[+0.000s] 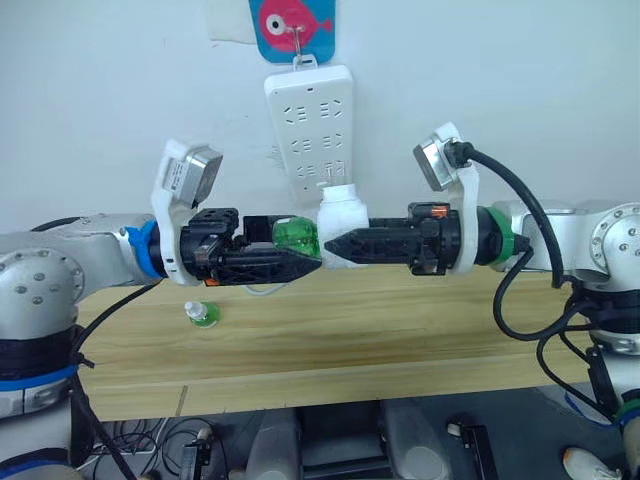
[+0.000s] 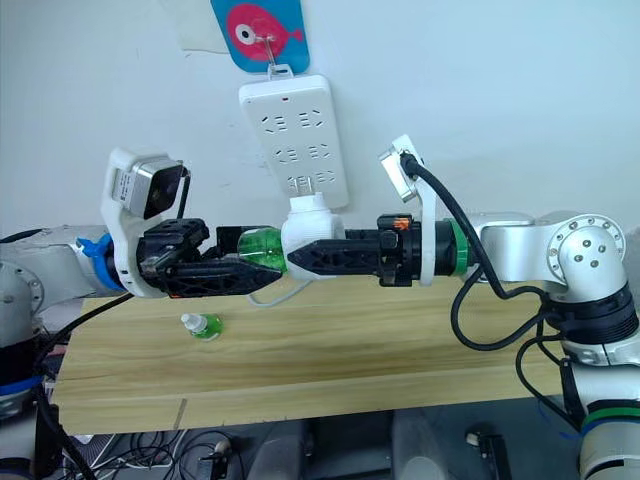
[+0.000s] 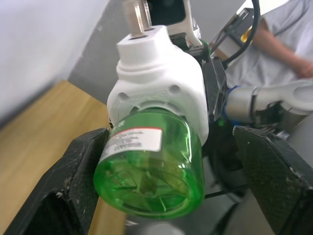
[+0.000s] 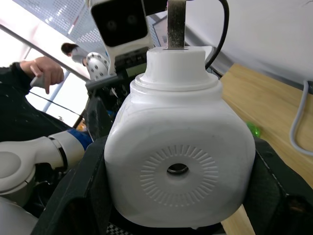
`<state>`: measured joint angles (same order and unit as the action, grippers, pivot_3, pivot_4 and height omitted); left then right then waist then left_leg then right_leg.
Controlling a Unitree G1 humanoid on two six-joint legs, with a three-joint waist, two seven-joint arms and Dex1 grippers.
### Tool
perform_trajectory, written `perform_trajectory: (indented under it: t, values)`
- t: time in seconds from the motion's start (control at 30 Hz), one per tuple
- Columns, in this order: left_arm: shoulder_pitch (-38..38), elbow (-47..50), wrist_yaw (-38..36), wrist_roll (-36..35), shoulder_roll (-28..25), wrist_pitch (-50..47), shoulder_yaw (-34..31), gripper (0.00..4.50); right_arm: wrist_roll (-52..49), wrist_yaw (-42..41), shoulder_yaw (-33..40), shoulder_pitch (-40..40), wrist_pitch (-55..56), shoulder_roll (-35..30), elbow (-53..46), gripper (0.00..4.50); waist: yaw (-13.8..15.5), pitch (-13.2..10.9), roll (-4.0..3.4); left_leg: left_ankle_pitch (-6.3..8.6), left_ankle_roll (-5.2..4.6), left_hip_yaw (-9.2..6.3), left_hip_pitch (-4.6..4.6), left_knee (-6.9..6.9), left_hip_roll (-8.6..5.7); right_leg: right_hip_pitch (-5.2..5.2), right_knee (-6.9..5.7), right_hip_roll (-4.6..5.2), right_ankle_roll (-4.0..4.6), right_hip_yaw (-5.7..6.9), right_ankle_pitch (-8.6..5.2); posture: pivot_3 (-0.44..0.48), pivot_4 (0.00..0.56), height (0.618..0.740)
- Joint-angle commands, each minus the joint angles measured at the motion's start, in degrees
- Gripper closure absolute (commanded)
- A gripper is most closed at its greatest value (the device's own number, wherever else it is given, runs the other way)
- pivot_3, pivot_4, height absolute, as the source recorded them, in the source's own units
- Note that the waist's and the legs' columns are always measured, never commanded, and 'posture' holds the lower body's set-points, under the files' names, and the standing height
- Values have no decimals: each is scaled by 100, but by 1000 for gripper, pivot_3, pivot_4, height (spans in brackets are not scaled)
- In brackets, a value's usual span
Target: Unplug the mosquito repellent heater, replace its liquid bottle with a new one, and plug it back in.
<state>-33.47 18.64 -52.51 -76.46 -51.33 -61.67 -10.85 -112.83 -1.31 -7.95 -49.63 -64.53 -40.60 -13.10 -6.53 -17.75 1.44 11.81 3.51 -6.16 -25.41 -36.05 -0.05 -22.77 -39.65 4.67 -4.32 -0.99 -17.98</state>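
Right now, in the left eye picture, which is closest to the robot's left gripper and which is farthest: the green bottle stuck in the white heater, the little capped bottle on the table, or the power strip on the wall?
1. The green bottle in the heater: between the left gripper's fingers.
2. The capped bottle: lower, on the table.
3. The power strip: higher, on the wall.

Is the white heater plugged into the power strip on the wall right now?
No. The heater is held in the right gripper, off the strip, its bare prongs visible.
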Motion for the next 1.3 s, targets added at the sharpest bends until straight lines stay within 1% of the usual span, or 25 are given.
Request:
perform_trajectory:
  t: [0.03, 0.13, 0.2, 0.3, 0.43, 0.5, 0.67, 0.87, 1.07, 1.3]
  values:
    - [48, 286, -613, 753, 23, 826, -17, 401, -17, 80, 336, 87, 29, 15, 33, 1481, 2, 0, 0, 0, 0, 1, 0, 0, 0, 0, 0, 0, 0, -1, 0, -158, 288, 730]
    - [106, 212, -1061, 1842, 150, 1945, 156, 401, -17, 66, 421, 151, -11, 64, 54, 1481, 16, 0, 0, 0, -1, 1, 0, -2, -1, 1, 0, 0, 0, 0, 0, -156, 287, 730]
    - [97, 62, -1222, 2525, 365, 2801, 231, 401, -17, 45, 477, 189, -51, 78, 77, 1481, 28, 0, 0, 2, -3, 2, -1, -2, -2, 1, 0, 0, 0, 0, 0, -157, 287, 730]
    - [33, -89, -1418, 3101, 598, 3581, 295, 401, -17, 33, 533, 240, -111, 70, 112, 1481, 26, 0, 0, 5, -8, 2, -2, -2, -2, 0, 0, 0, 0, 0, 0, -158, 287, 730]
    - [-75, -397, -1723, 4150, 870, 5131, 472, 401, -17, -13, 630, 312, -175, 85, 165, 1481, 23, 0, 0, 10, -17, 1, -11, -2, -2, -1, 5, 0, 0, 2, 0, -160, 287, 730]
    - [-123, -581, -1819, 4493, 983, 5742, 510, 401, -17, -38, 686, 334, -195, 123, 197, 1481, 24, 0, 0, 10, -17, 1, -15, -4, -3, -6, 3, 0, 0, 2, 1, -160, 286, 730]
    - [-185, -834, -1956, 5036, 1194, 6963, 585, 401, -17, 32, 845, 339, -248, 301, 354, 1481, 6, 0, 0, 10, -17, -1, -21, -5, -3, -11, -2, 0, 0, 4, 1, -160, 290, 730]
    - [-106, -1131, -2076, 5469, 1231, 8232, 622, 401, -17, 61, 1009, 312, -381, 442, 547, 1481, 2, 0, 0, 9, -16, -2, -44, -13, -5, -38, -23, 0, 0, 3, 1, -155, 292, 730]
    - [-174, -1437, -2040, 5679, 1192, 8963, 678, 401, -17, 161, 1114, 273, -470, 553, 692, 1481, -1, 0, 0, 9, -17, -3, -44, -15, -5, -39, -26, 0, 0, 3, 1, -153, 291, 730]
    - [-395, -1736, -1852, 5867, 1258, 9286, 871, 401, -17, 243, 1143, 205, -517, 702, 709, 1481, -8, 0, 0, 9, -17, -5, -44, -18, -6, -39, -29, 0, 0, 3, 1, -155, 292, 730]
